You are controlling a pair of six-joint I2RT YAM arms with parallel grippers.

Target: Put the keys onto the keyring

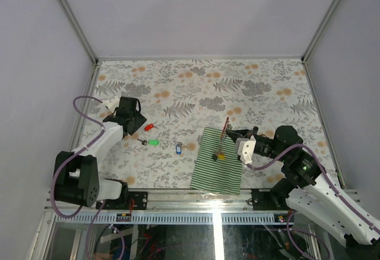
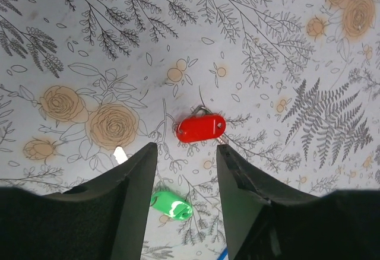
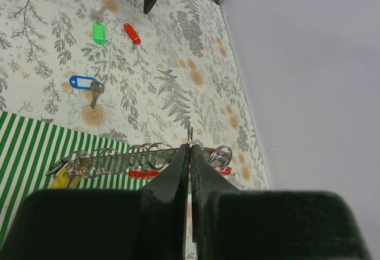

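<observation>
Looks about a quarter done. Holds the keyring [image 3: 119, 158] in the right claw [image 3: 189, 147], jaws pressed tight on a thin bit of its wire, over the green-and-white striped cloth [image 1: 228, 174] at the near right of the table [image 1: 267, 88]. Shows a red clip [image 3: 145, 173] running along the chain of rings. Seems to carry one key already, the yellow-tagged key [image 3: 59, 178], at the far end of the chain from the grip.

Leaves three loose on the table, well apart from the keyring: the red-tagged key [image 2: 200, 128], the green-tagged key [image 2: 171, 205] and the blue-tagged key [image 3: 82, 82]. Hovers the left claw [image 2: 185, 150] over the red one, jaws spread, gripping nothing. Calls next, probably, for a pinch on that red tag and a carry across to the rings. Cannot tell which ring stands free.
</observation>
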